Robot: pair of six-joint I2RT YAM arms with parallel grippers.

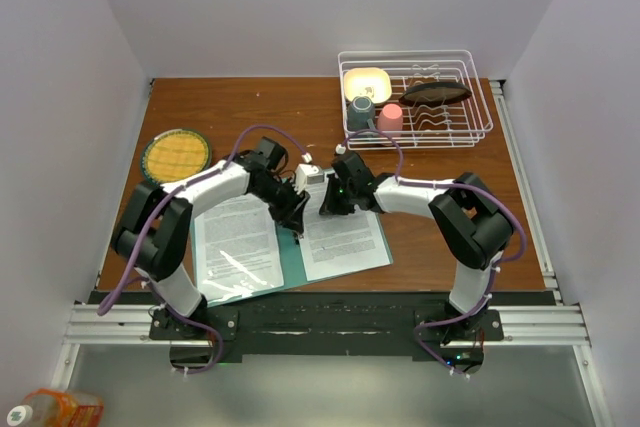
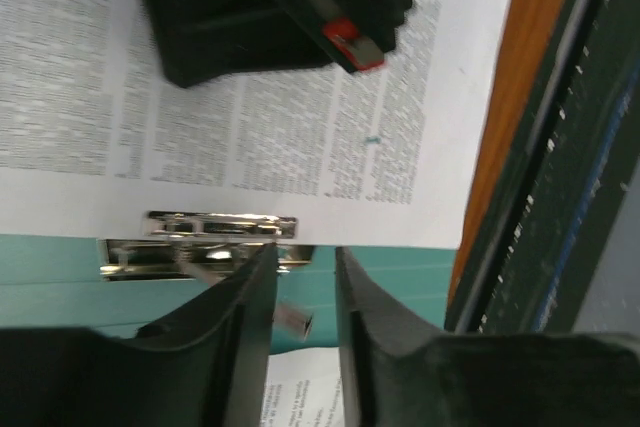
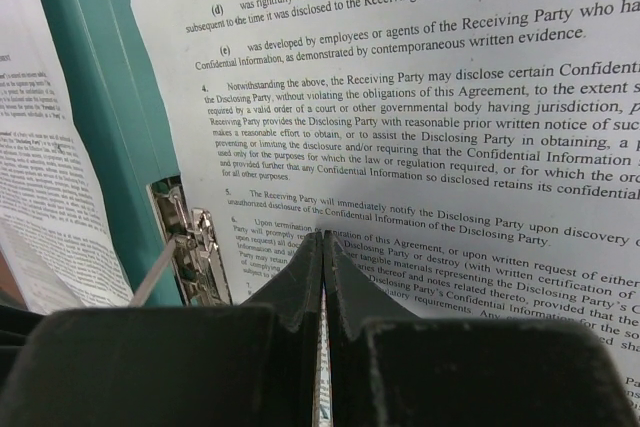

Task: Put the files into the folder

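The teal folder [image 1: 291,265] lies open at the table's near middle, with a printed white file on each leaf: one on the left [image 1: 235,247], one on the right [image 1: 345,237]. My left gripper [image 1: 297,219] hangs over the centre crease, open a little. In the left wrist view its jaws [image 2: 305,259] stand apart just in front of the folder's metal clip [image 2: 210,237], and the clip's thin lever [image 2: 293,319] sits loose between them. My right gripper [image 3: 322,239] is shut, its tips pressed on the right file [image 3: 420,97] beside the clip [image 3: 185,237].
A white wire dish rack [image 1: 470,97] stands at the back right, holding a yellow bowl [image 1: 367,84], a pink cup [image 1: 390,117], a grey cup [image 1: 360,110] and a dark object [image 1: 435,94]. A round woven yellow mat [image 1: 175,154] lies at the left.
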